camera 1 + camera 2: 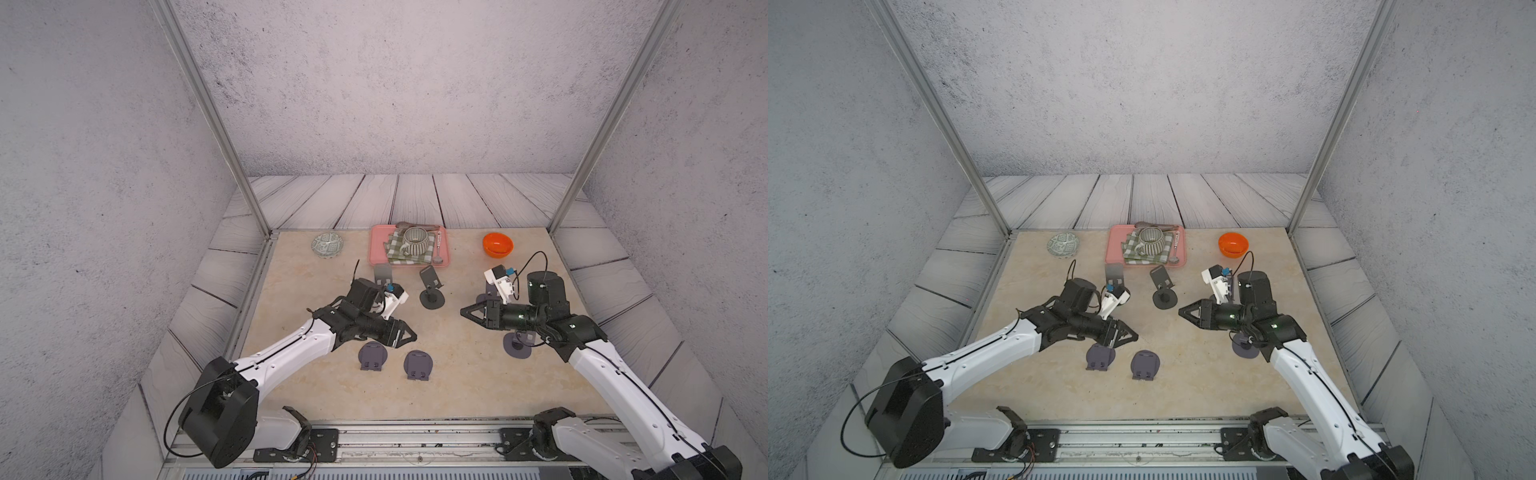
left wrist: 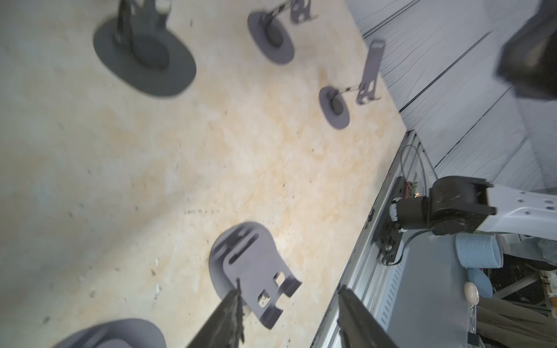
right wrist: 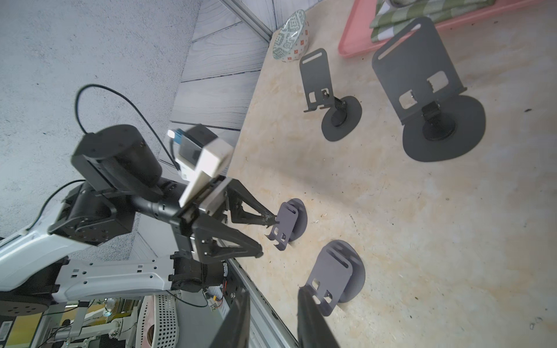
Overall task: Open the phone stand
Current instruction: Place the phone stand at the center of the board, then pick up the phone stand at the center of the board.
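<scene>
I'd worry the folded phone stand (image 1: 417, 365) just skids across the table (image 1: 324, 399) if the left gripper (image 3: 267, 238), hovering empty with jaws half spread, pries it unbraced, the right gripper (image 1: 464, 311) narrowly parted and well off; it lies flat toward the front, long axis front-to-back, hooked lip toward the rail (image 1: 415, 438).

Left arm (image 1: 286, 351) and right arm (image 1: 615, 374): white link shells, black joint housings. Looping black cables; triangular black jaws.
</scene>
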Controlling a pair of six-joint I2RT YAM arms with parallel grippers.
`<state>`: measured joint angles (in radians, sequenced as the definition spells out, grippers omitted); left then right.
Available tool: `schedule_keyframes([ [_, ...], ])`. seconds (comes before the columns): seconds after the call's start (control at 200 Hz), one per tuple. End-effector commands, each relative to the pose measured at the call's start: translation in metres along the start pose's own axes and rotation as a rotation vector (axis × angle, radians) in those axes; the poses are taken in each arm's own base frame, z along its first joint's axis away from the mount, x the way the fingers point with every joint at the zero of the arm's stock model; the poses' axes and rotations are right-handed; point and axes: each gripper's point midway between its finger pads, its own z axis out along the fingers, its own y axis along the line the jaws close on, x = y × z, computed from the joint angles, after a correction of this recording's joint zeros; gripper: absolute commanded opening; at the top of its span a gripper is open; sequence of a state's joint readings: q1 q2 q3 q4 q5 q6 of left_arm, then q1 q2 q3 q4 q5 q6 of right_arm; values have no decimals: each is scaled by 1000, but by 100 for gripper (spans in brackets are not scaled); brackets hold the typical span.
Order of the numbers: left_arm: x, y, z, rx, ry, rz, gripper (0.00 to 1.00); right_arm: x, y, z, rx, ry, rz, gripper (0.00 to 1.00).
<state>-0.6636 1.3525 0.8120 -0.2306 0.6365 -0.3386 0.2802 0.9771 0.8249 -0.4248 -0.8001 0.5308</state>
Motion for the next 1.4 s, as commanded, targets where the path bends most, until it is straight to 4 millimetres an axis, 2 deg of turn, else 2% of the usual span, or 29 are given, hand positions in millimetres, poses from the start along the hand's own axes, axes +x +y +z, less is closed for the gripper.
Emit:
schedule_keyframes([
  [0.0, -4, 2, 17, -5, -33, -5, 54, 7, -8, -1, 26, 2, 21, 31],
  [0.1, 11, 11, 35, -19, 1, -5, 54, 12, -15, 3, 27, 12, 43, 31],
  [0.315, 18, 27, 55, -8, -23, -7, 54, 21, -24, 11, 20, 40, 79, 31],
  [0.726, 25, 49, 75, -49, -5, -13, 55, 24, -33, 20, 17, 56, 98, 31],
  [0.861, 25, 59, 75, -81, -13, -19, 55, 23, -35, 21, 21, 63, 96, 31],
  [1.396, 35, 62, 95, -10, 29, -61, 54, 23, -41, 27, 17, 73, 110, 31],
])
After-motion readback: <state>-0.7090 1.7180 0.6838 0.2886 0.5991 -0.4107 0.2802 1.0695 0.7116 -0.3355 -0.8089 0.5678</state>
